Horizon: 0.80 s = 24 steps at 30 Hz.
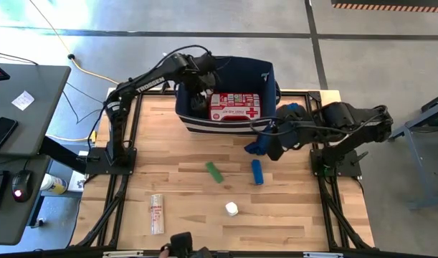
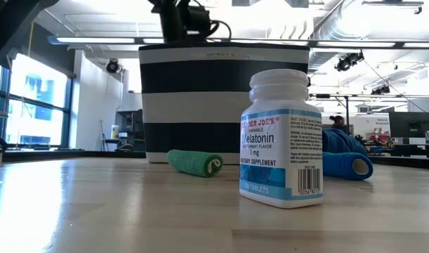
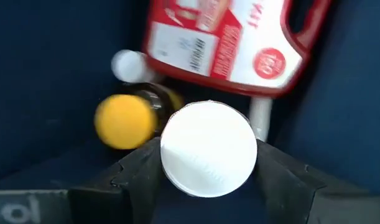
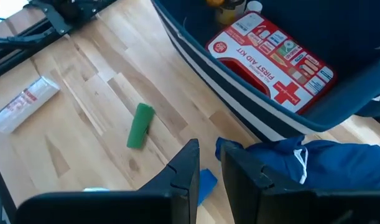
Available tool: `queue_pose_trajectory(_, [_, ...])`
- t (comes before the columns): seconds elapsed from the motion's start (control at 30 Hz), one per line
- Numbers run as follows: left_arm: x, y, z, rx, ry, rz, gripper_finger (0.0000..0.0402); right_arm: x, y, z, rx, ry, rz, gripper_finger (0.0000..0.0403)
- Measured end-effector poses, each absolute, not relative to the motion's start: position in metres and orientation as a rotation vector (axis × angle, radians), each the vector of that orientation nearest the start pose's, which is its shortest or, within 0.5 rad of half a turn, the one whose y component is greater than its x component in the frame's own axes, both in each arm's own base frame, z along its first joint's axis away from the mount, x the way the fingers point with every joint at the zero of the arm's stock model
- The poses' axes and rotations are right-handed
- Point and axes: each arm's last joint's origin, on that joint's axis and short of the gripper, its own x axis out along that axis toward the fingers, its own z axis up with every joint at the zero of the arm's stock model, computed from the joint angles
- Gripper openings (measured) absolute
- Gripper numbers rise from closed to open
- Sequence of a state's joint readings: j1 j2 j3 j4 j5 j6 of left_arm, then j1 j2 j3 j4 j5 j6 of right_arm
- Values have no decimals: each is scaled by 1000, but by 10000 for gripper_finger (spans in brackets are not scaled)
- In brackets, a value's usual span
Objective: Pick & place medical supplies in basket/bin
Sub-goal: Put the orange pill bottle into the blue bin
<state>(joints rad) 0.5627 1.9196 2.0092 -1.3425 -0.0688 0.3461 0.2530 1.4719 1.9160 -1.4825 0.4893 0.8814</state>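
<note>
the left jaws [image 3: 208,171], inside the big navy fabric bin [image 1: 265,72], clamp a white-capped bottle [image 3: 208,148] just beyond which lie the red-and-white first aid pouch [image 3: 224,40] and amber yellow-capped bottle [image 3: 124,119]; the right jaws [image 4: 205,163] sit nearly closed and empty, while a green roll [image 1: 214,172], blue roll [image 1: 256,172], small white bottle [image 1: 231,208] and pale tube [image 1: 157,213] remain on the bench [image 1: 183,165].

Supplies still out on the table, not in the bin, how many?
4: a green roll, a blue roll, a white melatonin bottle toward the front, and a tube front-left. The blue fabric bundle could hide more.
</note>
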Motion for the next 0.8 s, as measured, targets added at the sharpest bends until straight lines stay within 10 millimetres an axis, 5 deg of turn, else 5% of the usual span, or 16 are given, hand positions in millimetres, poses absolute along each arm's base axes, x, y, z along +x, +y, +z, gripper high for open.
queue_pose_trajectory(0.27, [327,204,300,-42,1324,274,241,234,40,446,446,776,-632,58])
queue_pose_trajectory(0.57, [332,209,260,-4,1321,292,274,237,36,446,477,766,-623,58])
queue_pose_trajectory(0.8, [337,215,235,-18,1378,274,230,237,37,446,477,768,-622,58])
